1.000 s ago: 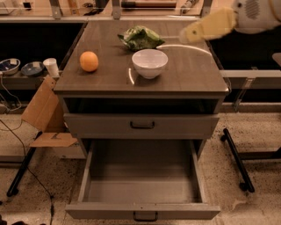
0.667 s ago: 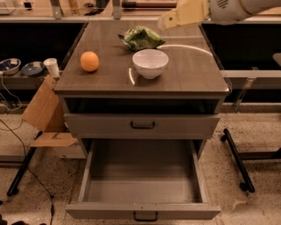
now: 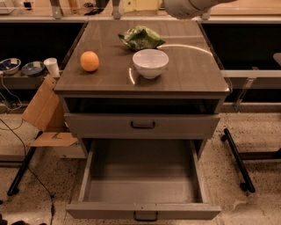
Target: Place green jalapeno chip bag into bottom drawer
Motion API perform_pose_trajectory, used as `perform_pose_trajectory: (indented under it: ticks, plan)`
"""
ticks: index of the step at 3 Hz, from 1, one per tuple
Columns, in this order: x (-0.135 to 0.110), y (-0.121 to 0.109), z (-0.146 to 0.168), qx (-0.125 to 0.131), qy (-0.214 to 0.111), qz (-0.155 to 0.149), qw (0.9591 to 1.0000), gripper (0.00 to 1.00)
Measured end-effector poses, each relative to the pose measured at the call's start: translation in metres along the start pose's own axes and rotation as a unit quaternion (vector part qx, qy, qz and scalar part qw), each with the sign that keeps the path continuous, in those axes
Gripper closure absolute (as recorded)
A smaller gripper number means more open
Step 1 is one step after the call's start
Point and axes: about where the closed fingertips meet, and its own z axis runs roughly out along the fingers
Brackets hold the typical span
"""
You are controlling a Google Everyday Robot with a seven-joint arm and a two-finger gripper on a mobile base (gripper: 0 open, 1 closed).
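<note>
Speckled flooring is being occupied by a grey-brown wooden table (image 3: 193, 74) with drawers, which is being viewed from the front and above.

At the far left, two small dishes (image 3: 9, 66) and a white cup (image 3: 52, 67) are being carried by a low shelf. A cardboard box (image 3: 43, 110) with an open flap is being leaned against the table's left side, and a dark cable (image 3: 17, 136) is being trailed over the floor beside it.

On the tabletop, an orange (image 3: 89, 61) is being kept near the left edge, well apart from the other things. The green chip bag (image 3: 140, 37) is being left crumpled on the far middle of the tabletop, just behind a white bowl (image 3: 150, 63); whether the two are touching cannot be told.

Below the top, a shallow drawer (image 3: 88, 125) with a dark handle is being shown. Under it, the bottom drawer (image 3: 105, 211) is being held pulled out toward the camera, with its inside exposed.

At the top edge, the yellowish end effector (image 3: 142, 4) is being cut off by the frame, above and behind the bag and apart from it; how far open it is cannot be told. The grey arm (image 3: 189, 6) is being shown just to its right.

At the right, a black wheeled frame (image 3: 237, 158) is being stood on the floor.
</note>
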Motion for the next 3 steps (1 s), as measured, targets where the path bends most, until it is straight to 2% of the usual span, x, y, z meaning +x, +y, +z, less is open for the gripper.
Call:
perform_pose_trajectory:
  ticks: [1, 2, 3]
  plan:
    - [-0.002, 0.004, 0.001, -0.002, -0.003, 0.015, 0.9999, 0.0]
    - [-0.003, 0.006, -0.003, 0.004, -0.009, 0.013, 0.9999, 0.0]
    - [-0.011, 0.012, 0.022, 0.03, -0.021, 0.008, 0.9993, 0.0]
